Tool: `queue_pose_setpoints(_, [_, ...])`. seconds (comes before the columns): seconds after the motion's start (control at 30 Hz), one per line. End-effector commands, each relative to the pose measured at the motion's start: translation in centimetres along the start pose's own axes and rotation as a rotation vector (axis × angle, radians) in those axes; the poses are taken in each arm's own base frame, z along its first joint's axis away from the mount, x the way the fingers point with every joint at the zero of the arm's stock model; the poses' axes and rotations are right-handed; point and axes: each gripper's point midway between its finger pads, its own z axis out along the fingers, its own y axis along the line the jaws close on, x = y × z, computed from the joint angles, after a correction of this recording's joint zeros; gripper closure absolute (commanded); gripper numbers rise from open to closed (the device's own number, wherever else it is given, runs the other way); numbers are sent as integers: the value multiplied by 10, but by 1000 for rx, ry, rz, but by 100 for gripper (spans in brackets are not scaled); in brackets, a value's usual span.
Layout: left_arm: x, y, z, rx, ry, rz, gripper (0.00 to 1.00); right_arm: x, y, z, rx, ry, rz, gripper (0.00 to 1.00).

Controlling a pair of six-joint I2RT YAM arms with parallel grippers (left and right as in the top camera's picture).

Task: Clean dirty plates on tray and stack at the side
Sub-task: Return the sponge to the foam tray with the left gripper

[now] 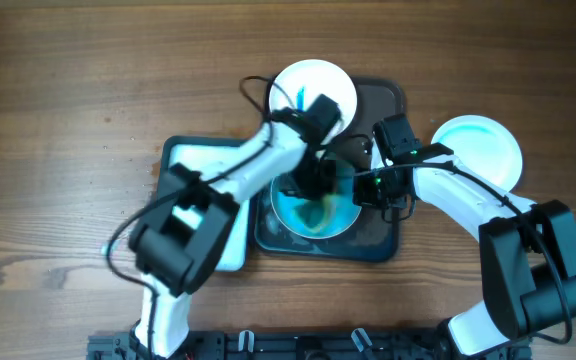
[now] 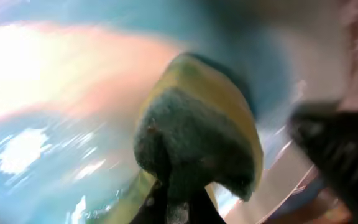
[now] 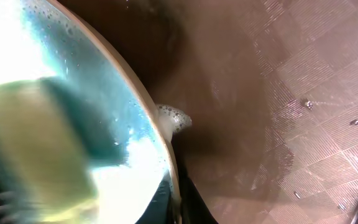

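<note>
- The teal plate [image 1: 290, 208] lies on the brown tray [image 1: 383, 238] at the worktop's middle. 1 pale plate [image 1: 480, 150] sits toward the right edge, and 1 white plate [image 1: 313, 85] rests at the tray's far corner.
- The left pincer [image 2: 174, 205] is clamped on a yellow-green sponge [image 2: 197, 130], which presses on the teal plate's wet face.
- The right pincer [image 3: 174, 202] is closed on that plate's rim, bracing it.
- To scrub well, hold the rim firmly, sweep overlapping circles out to the edge, and press lightly so the plate neither slides nor tips.
</note>
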Motion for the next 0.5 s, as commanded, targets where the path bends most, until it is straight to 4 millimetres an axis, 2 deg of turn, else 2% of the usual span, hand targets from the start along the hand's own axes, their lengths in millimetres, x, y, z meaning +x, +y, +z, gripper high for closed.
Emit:
queue_pose_setpoints(0.0, [-9,31,-92,4,-176,-71,96,13,-24,14,105,41,-4,96])
queue_pose_setpoints(0.07, [-6,65,-137,-54,-270,-145,96,13,-24,14,105,41,-4,96])
queue_pose_setpoints(0.1, [-5,78,-149,-80,-296,-174,96,13,-24,14,105,41,-4,96])
queue_pose_setpoints(0.13, [-1,102,-161,-144,-318,-224,96,13,-24,14,105,41,-4,96])
queue_pose_setpoints(0.2, [7,142,-165,-260,-313,-340,96,13,-24,14,105,41,-4,96])
queue_pose_setpoints(0.23, [12,163,-155,-300,-304,-421,96,13,-24,14,105,41,-4,96])
queue_pose_setpoints(0.3, [18,183,-129,-305,-288,-488,96,13,-24,14,105,41,-5,96])
queue_pose_setpoints(0.33, [24,195,-109,-305,-279,-535,96,13,-24,14,105,41,-5,96])
queue_pose_setpoints(0.4, [32,203,-81,-273,-258,-558,96,13,-24,14,105,41,-5,96])
queue_pose_setpoints(0.47, [42,201,-58,-216,-227,-567,85,13,-24,14,104,40,-6,96])
